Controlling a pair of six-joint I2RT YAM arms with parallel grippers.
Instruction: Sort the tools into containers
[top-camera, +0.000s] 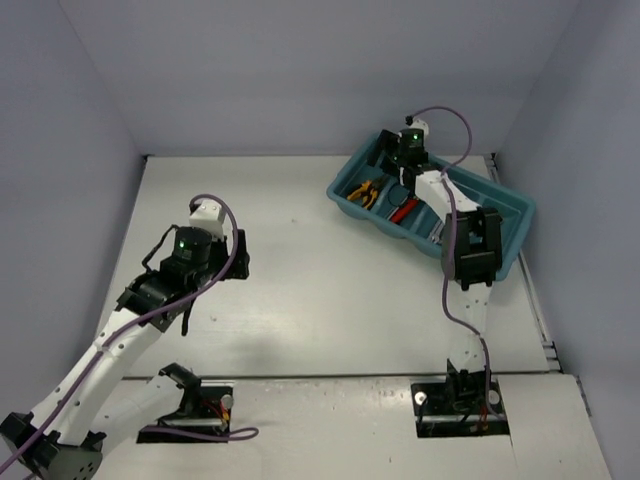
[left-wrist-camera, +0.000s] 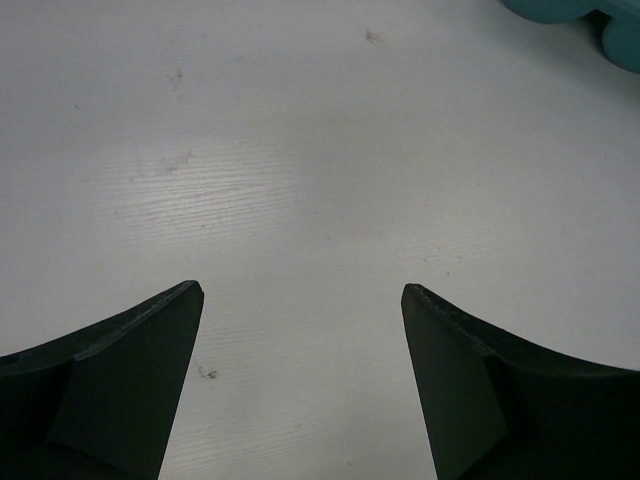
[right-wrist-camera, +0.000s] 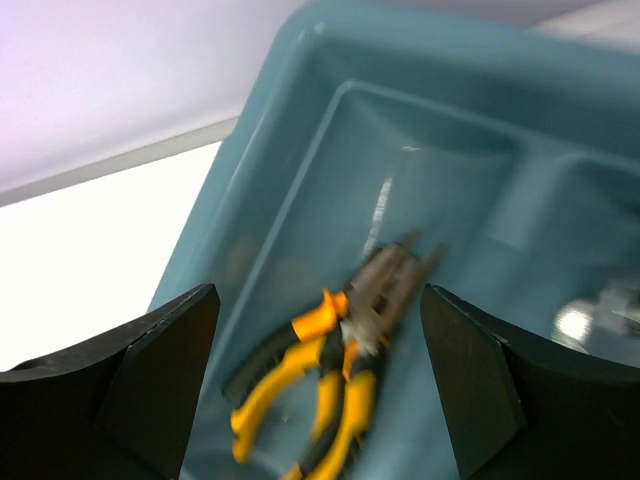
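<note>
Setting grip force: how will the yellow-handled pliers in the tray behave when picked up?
The pliers look like steel, so they are probably stiff and heavy for their size. They lie splayed open, so they may swing shut under a squeeze. They rest flat on the floor of the tray, so rolling seems unlikely.

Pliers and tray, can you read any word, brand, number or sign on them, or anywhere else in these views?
No text can be read in any view.
Pliers: motion-blurred, so any marking on them is illegible.
Tray: plain teal, no label visible.
</note>
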